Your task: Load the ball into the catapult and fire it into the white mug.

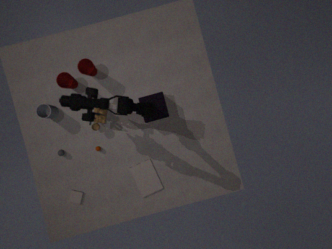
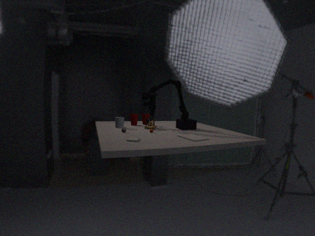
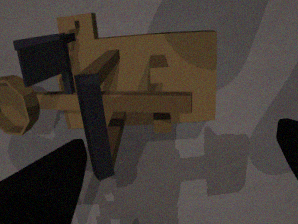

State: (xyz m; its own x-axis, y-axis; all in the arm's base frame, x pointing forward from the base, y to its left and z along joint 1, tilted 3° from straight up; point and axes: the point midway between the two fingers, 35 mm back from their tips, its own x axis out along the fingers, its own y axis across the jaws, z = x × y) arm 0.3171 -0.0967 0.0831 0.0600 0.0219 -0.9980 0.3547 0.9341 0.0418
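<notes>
The wooden catapult [image 1: 100, 118] [image 2: 150, 127] [image 3: 200, 75] stands on the table. Its round cup [image 1: 95, 126] [image 3: 19, 106] looks empty and points toward the orange ball's side in the top view. A dark crossbar [image 3: 94, 125] spans the catapult's frame. My gripper [image 1: 90, 105] [image 2: 150, 125] [image 3: 182, 139] is open and empty, pointing down over the catapult, with its fingertips apart around the base's near edge in the wrist view. The orange ball [image 1: 98, 148] [image 2: 151, 131] lies on the table beyond the cup. The white mug [image 1: 44, 111] [image 2: 119, 122] stands upright at the left.
Two red cups [image 1: 87, 67] [image 1: 65, 80] [image 2: 134, 119] [image 2: 145, 118] stand near the mug. A grey ball [image 1: 61, 152] [image 2: 124, 130] lies left of the orange one. A large pale slab [image 1: 147, 178] [image 2: 193, 137] and a small one [image 1: 76, 197] [image 2: 133, 140] lie flat.
</notes>
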